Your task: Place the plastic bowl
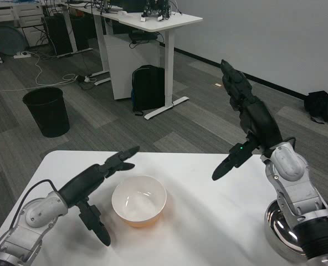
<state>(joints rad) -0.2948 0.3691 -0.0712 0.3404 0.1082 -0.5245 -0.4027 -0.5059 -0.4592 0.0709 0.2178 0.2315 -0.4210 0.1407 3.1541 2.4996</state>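
Beyond the white table (208, 221): a black bin (46, 111) on grey carpet (208, 116), a black backpack (148, 87) leaning at a white desk (147, 19) (cables (39, 72) trailing nearby), a black bag (323, 105) by the wall (275, 33). At the near right edge, a steel bowl (280, 235).

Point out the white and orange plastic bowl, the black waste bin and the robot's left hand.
white and orange plastic bowl (139, 200): head view, inner floor.
black waste bin (46, 112): head view, side wall.
left hand (97, 185): head view, middle of the hand.
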